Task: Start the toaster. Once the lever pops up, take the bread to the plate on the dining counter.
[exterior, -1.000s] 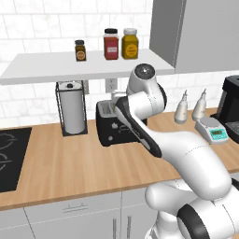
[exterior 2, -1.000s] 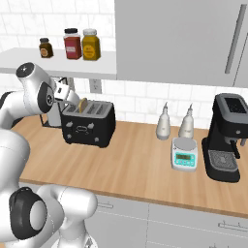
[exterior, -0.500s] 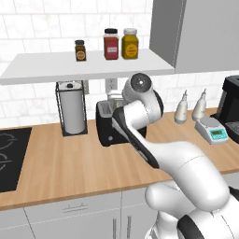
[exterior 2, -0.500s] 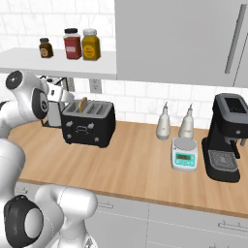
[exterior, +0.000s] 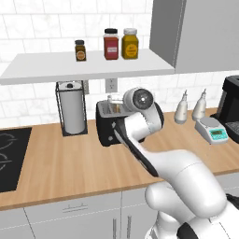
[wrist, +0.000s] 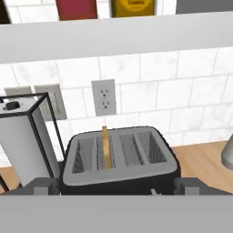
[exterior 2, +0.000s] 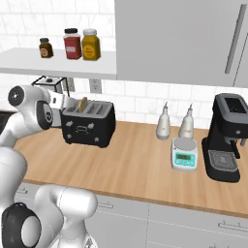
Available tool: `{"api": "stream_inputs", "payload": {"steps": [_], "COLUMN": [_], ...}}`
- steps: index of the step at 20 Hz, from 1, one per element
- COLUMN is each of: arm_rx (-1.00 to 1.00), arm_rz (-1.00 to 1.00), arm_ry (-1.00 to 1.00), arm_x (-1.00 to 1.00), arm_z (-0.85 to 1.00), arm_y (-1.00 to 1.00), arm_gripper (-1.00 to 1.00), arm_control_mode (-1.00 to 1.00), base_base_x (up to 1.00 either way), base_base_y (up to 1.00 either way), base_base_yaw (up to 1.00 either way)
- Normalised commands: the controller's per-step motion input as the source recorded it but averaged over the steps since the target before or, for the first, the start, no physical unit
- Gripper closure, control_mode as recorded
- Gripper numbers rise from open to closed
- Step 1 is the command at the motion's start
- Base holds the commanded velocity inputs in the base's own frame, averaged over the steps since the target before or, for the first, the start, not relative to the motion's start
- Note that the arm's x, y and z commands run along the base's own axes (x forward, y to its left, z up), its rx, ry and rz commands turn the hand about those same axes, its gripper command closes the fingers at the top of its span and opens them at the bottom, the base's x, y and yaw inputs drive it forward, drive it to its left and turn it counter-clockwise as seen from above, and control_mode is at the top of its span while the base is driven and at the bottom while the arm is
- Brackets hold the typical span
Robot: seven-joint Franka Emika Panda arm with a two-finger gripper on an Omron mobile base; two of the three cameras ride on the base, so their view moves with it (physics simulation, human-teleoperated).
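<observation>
The black toaster [exterior 2: 89, 127] stands on the wood worktop by the tiled wall, with the tan bread [exterior 2: 83, 103] upright in one slot. In the hand view the toaster [wrist: 118, 159] lies just below and ahead, and the bread [wrist: 107, 148] stands in its second slot from the left. My gripper [wrist: 117, 187] is open, its fingertips [wrist: 44, 187] spread wider than the toaster's near end. From the right base view the gripper [exterior 2: 63, 102] sits at the toaster's left end, level with its top. My arm hides much of the toaster [exterior: 105, 127] in the left base view. The plate and the dining counter are out of view.
A paper towel holder [exterior: 72, 112] stands close left of the toaster. A shelf [exterior: 84, 65] with spice jars [exterior: 111, 44] hangs low above it. Two bottles [exterior 2: 164, 122], a scale [exterior 2: 184, 154] and a coffee machine [exterior 2: 226, 138] stand to the right. A cooktop [exterior: 9, 158] lies far left.
My arm has sunk lower and the hand has come down toward the toaster's end. The gripper has stayed open; toaster and bread have not moved.
</observation>
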Motion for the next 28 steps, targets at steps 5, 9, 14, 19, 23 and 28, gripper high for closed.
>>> {"api": "stream_inputs", "payload": {"steps": [5,9,14,19,23,28], "arm_rx": [0.06,0.01,0.0,0.0,0.0,0.0], "arm_rz": [0.0,0.0,0.02,0.02,0.0,0.0], "arm_ry": [0.04,0.19,0.19,0.06,0.0,0.0], "arm_x": [0.26,0.26,0.08,0.02,0.14,0.28], "arm_z": [0.0,-0.04,-0.31,-0.46,-0.31,-0.15], "arm_y": [0.11,0.16,0.11,0.01,0.0,0.0], "arm_gripper": [-1.0,-1.0,-1.0,-1.0,-1.0,-1.0], "arm_control_mode": [-1.0,-1.0,-1.0,-1.0,-1.0,-1.0], "base_base_x": [0.0,0.0,0.0,0.0,0.0,0.0], "base_base_y": [0.0,0.0,0.0,0.0,0.0,0.0], "base_base_yaw": [0.0,0.0,0.0,0.0,0.0,0.0]}}
